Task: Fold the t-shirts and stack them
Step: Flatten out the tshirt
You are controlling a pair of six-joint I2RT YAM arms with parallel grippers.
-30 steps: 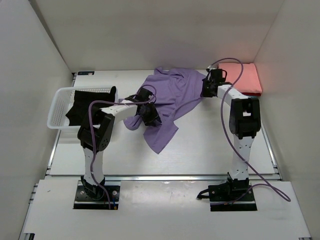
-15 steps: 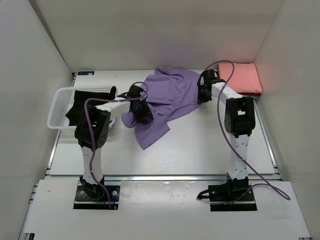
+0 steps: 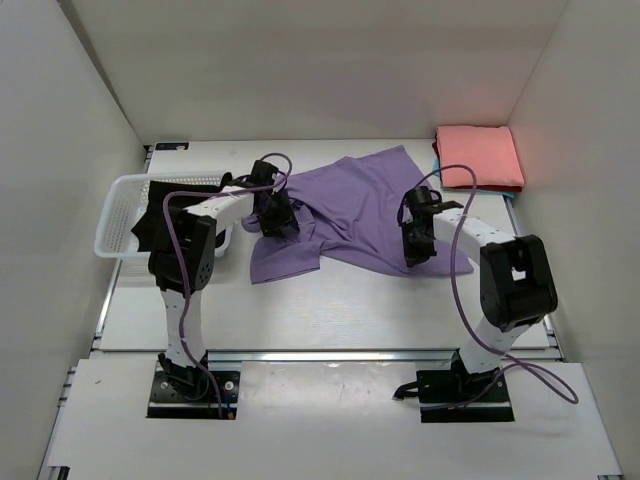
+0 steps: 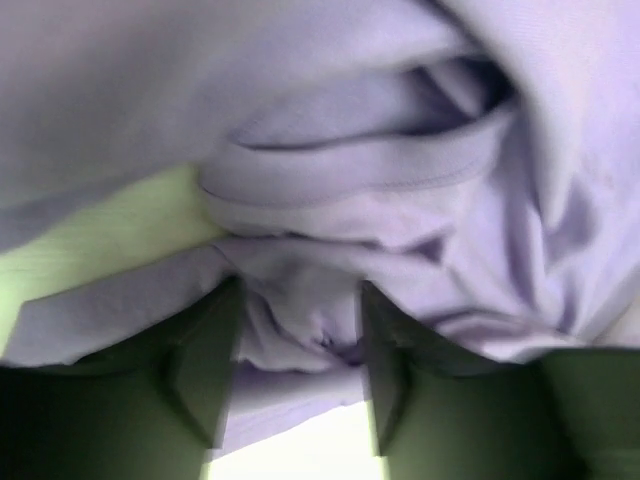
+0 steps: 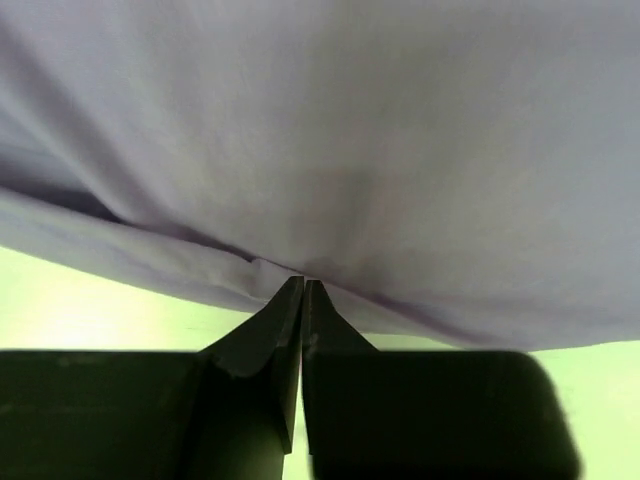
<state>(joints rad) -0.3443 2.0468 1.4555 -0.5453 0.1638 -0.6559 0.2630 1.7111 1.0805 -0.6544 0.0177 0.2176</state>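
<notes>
Table (image 3: pixel 380 300) – white, walled on three sides, fills most of the top view.

Lilac-purple t-shirt (image 3: pixel 350 200) – the largest thing on the table, spread loosely across centre frame. It runs from an upper corner near the back wall down to a rumpled flap at lower left of centre. Not folded; creases run through the middle.

White lattice basket (image 3: pixel 118 215) – left edge of the frame, against the side wall.

Salmon-pink t-shirt (image 3: pixel 478 157) – folded into a neat rectangle at upper right, well apart from the lilac one.

Black t-shirt (image 3: pixel 160 215) – crumpled in the basket, one part draped over the basket's right rim.

Left gripper (image 3: pixel 272 215) – sits on the lilac shirt's left edge, just right of the basket. From the left wrist, the left gripper (image 4: pixel 300 300) has its fingers (image 4: pixel 205 370) set apart with a thick wad of lilac cloth bunched between them, touching both – it is letting go of the lilac-purple t-shirt. Pale table shows at left of that frame.

Right gripper (image 3: pixel 415 245) – at the shirt's right edge, right of centre. From the right wrist, the right gripper (image 5: pixel 302 285) has its fingers (image 5: pixel 255 350) pressed together, the tips meeting on a folded hem of the lilac cloth. Clenched on that thin edge, cloth stretched taut above.
</notes>
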